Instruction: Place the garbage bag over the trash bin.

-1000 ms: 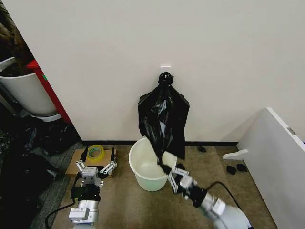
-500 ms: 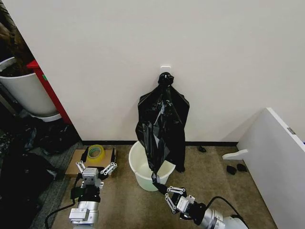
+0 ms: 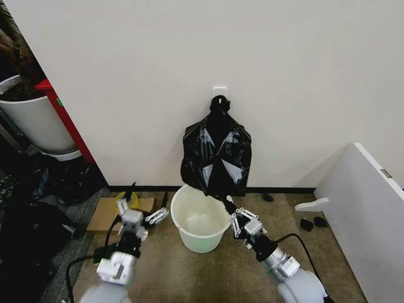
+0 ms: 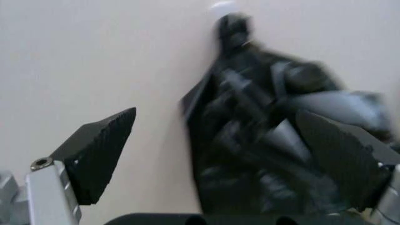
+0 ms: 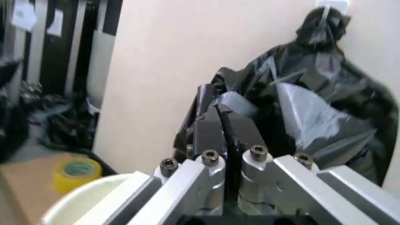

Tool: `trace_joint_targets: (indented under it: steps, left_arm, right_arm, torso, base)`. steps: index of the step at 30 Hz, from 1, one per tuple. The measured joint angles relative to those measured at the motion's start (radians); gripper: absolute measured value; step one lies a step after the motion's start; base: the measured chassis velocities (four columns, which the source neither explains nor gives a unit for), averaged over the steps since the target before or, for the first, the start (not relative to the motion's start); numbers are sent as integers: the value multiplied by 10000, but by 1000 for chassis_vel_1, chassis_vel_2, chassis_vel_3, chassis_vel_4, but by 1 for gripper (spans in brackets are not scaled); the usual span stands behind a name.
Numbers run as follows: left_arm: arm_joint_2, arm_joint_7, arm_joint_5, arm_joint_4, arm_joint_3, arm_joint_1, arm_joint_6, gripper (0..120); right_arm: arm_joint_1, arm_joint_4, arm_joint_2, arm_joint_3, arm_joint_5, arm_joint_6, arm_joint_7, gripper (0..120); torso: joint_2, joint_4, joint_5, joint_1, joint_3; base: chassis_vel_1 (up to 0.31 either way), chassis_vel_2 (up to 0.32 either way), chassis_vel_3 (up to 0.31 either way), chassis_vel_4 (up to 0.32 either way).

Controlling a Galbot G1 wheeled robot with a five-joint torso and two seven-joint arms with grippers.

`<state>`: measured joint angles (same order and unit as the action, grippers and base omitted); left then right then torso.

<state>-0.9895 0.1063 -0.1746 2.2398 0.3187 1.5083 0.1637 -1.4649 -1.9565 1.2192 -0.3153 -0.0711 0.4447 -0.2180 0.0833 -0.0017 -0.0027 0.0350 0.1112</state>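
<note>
The bag (image 3: 216,156) hangs bunched against the wall just above the bin (image 3: 199,218), its lower edge pinched in my right gripper (image 3: 233,211), fingers clenched on the plastic beside the bin's far rim. My left gripper (image 3: 140,213) hangs spread wide left of the bin, grasping nothing. I judge I'm at the opening step: the left must next catch the bag's other edge.
</note>
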Motion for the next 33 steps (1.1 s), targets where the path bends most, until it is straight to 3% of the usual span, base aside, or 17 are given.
trace_joint_targets:
  steps: [3, 4, 8, 9, 11, 13, 14, 16, 26, 33]
  left_arm:
    - [1702, -61, -866, 281, -1016, -1585, -903, 100]
    - [1702, -61, -866, 281, -1016, -1585, -903, 100]
    - [3258, 292, -2340, 396, -3042, -4303, -2355, 100]
    - [3258, 292, -2340, 396, -3042, -4303, -2355, 100]
    - [3627, 645, -3265, 242, -4277, -6160, -3152, 100]
    - [3663, 1139, -3973, -88, -5796, -8026, -3975, 100]
    - [3663, 1139, -3973, -88, -5796, -8026, -3975, 100]
    - [3431, 1692, -4720, -451, -7213, -9611, -4852, 99]
    - [2577, 2195, -5799, -1478, -8707, -11658, -6497, 95]
    - [1922, 2121, -5608, -2319, -9138, -11984, -6367, 93]
  right_arm:
    - [-25, 185, 391, -366, -993, 454, 115, 0]
    - [-25, 185, 391, -366, -993, 454, 115, 0]
    - [-146, 170, 774, -664, -1658, 785, 258, 0]
    - [-146, 170, 774, -664, -1658, 785, 258, 0]
    - [-157, 170, 830, -758, -1771, 873, 335, 0]
    - [-141, 175, 797, -848, -1761, 949, 387, 0]
    - [-141, 175, 797, -848, -1761, 949, 387, 0]
    - [-81, 222, 699, -958, -1644, 1011, 430, 0]
    - [-47, 225, 846, -1042, -1569, 1024, 451, 0]
    - [-82, 162, 841, -1110, -1589, 1025, 449, 0]
  torso:
    - [0, -8, 0, 2, 1]
    - [0, -8, 0, 2, 1]
    - [0, -6, -1, 1, 0]
    - [0, -6, -1, 1, 0]
    - [0, -6, 2, 2, 1]
    - [0, -6, 2, 2, 1]
    - [0, -6, 2, 2, 1]
    - [-1, -7, -1, 2, 2]
    - [-1, -4, 2, 0, 0]
    - [-1, -5, 3, 0, 0]
  base:
    - [0, 0, 0, 0]
    - [0, 0, 0, 0]
    - [0, 0, 0, 0]
    - [0, 0, 0, 0]
    - [0, 0, 0, 0]
    - [0, 0, 0, 0]
    - [0, 0, 0, 0]
    - [0, 0, 0, 0]
    - [0, 0, 0, 0]
    - [0, 0, 0, 0]
